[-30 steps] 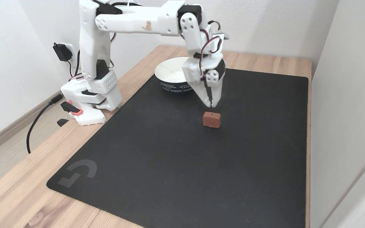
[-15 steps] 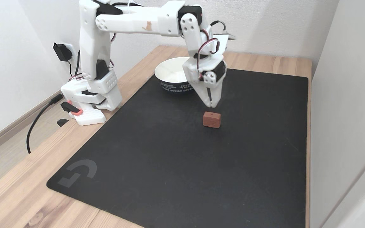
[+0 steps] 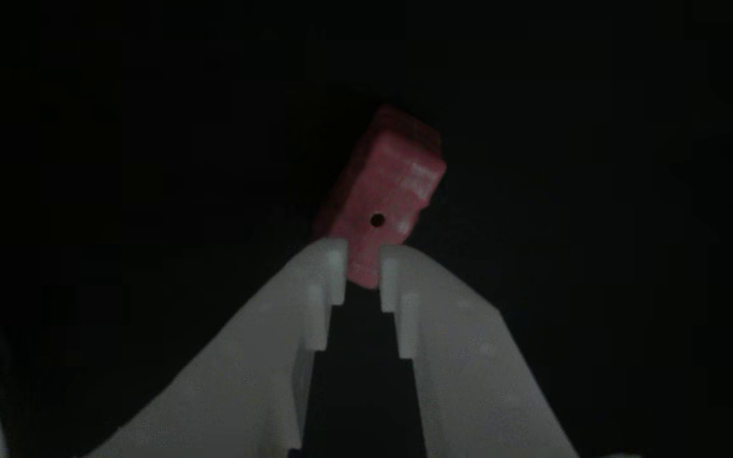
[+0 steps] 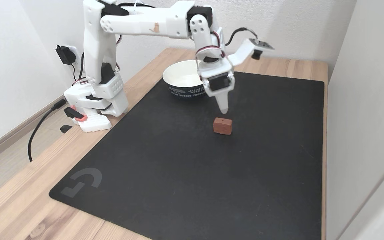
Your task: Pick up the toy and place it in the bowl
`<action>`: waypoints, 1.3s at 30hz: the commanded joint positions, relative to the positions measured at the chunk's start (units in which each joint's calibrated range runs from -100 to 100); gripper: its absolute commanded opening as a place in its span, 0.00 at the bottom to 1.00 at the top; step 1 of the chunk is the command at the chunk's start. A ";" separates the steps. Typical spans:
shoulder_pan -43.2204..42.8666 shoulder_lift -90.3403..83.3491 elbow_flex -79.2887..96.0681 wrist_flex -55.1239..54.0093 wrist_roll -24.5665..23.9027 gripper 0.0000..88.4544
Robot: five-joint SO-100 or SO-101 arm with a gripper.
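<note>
While the white arm reaches over the black mat (image 4: pixel 185 173), its gripper (image 4: pixel 224 109) hangs just above the toy (image 4: pixel 222 126), not touching it. Seen in the other view, the jaws stand slightly parted, empty, with the toy (image 3: pixel 382 194) beyond their tips. At ten o'clock from the toy sits the bowl (image 4: pixel 178 71), near it on the table (image 4: pixel 22 203).

White arm (image 4: pixel 138 21), black servos

Close claw-mounted view down past fingertips; raised front fixed view; shared toy (image 3: pixel 382 197).
</note>
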 commanded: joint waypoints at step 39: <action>-0.54 1.40 -2.94 2.98 -16.86 0.33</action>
